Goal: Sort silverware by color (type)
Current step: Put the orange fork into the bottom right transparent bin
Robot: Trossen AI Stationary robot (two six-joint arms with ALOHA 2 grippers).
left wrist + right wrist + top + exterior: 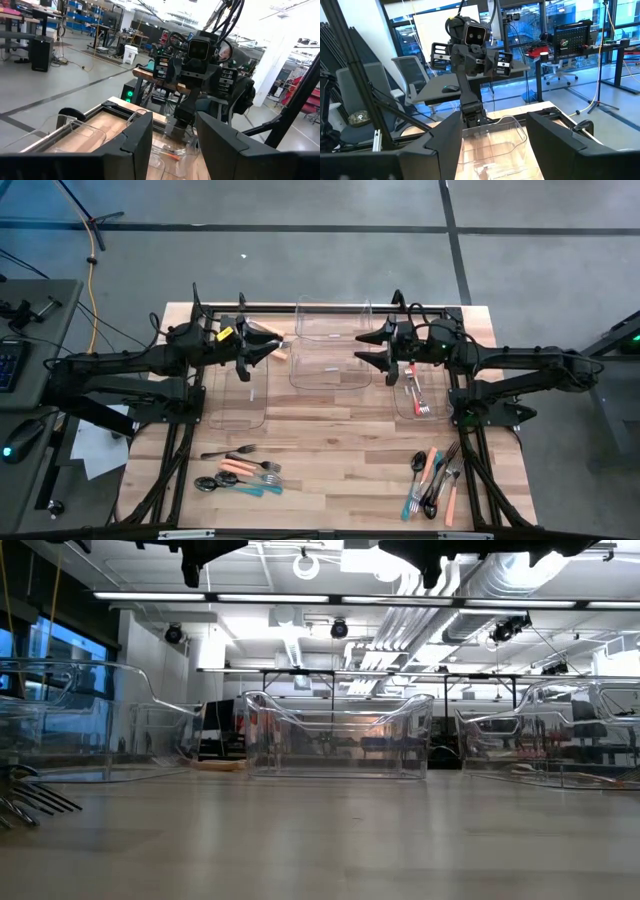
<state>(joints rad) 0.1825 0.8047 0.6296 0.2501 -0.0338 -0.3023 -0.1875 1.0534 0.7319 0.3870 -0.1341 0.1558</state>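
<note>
From my seat the table (330, 440) was pale striped wood, the three bins (330, 345) clear, both arms (130, 365) black; the silverware (243, 472) showed orange, teal and black handles, orange pieces (281, 354) at the left gripper (262, 343), and a yellow cable (93, 270) crossed grey floor

Below my two grippers I see a table (330, 450) of pale wood planks, smooth with a soft sheen. Under and between the grippers stand bins (330, 355) of clear, glossy plastic that catch the ceiling lights. My left gripper (272, 343) and right gripper (366, 347) are matt black, with hard, smooth-looking fingers (135, 145). Well forward of them lies silverware (245, 472): shiny metal heads on orange, teal or black handles that look like plastic.
</note>
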